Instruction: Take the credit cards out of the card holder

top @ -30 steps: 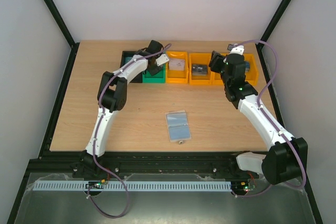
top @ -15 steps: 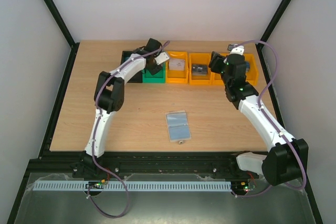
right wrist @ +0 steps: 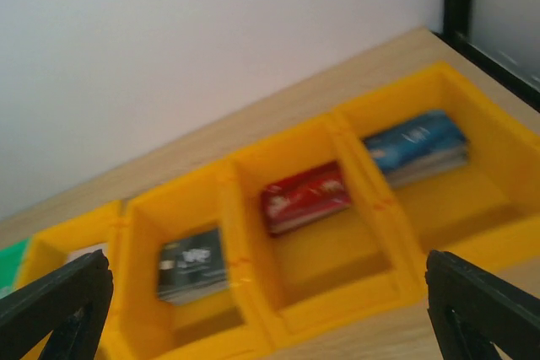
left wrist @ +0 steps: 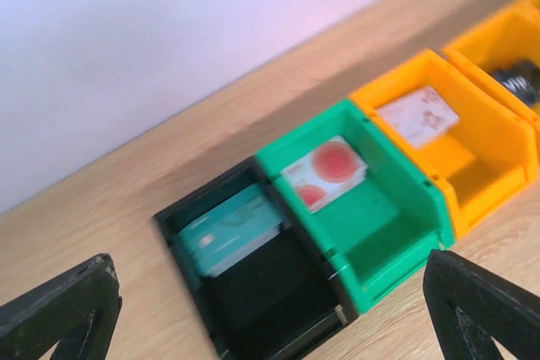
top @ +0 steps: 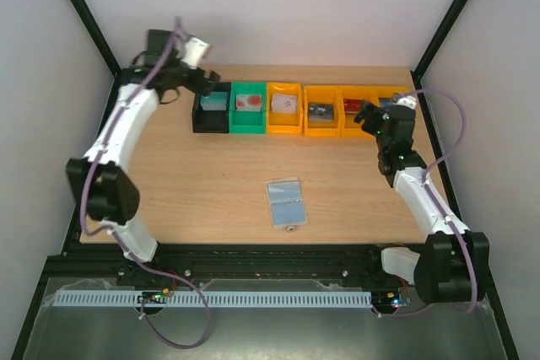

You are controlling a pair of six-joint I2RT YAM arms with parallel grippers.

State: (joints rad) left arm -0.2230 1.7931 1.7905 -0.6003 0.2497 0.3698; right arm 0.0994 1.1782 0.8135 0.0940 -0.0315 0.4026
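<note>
The card holder [top: 286, 201] lies open and flat on the worktop [top: 169, 174], near the front edge and about midway across, well apart from both arms. Its pale blue-grey panels face up (from above I cannot tell whether any sleeve has a card in it).

A row of six bins runs along the back of the worktop. At the left end, the black bin [left wrist: 261, 284] holds a teal card [left wrist: 232, 229]. Touching it on the right, the green bin [left wrist: 380, 225] holds a white card with red spots [left wrist: 325, 174]. The first orange bin [left wrist: 481, 158] holds a white card with reddish print [left wrist: 418, 115]. The right wrist view shows three more orange bins [right wrist: 245, 292] side by side. They hold grey cards [right wrist: 192, 265], red cards [right wrist: 305, 196] and blue cards [right wrist: 418, 145], one stack to a bin. That view is somewhat blurred, so the print on the cards is unreadable.

The left fingers [left wrist: 67, 305] hang above the back left part of the worktop, over the black and green bins. They are spread wide with nothing between them. The right fingers [right wrist: 59, 301] hover near the right end of the row, facing the orange bins. They too are spread wide and hold nothing.
</note>
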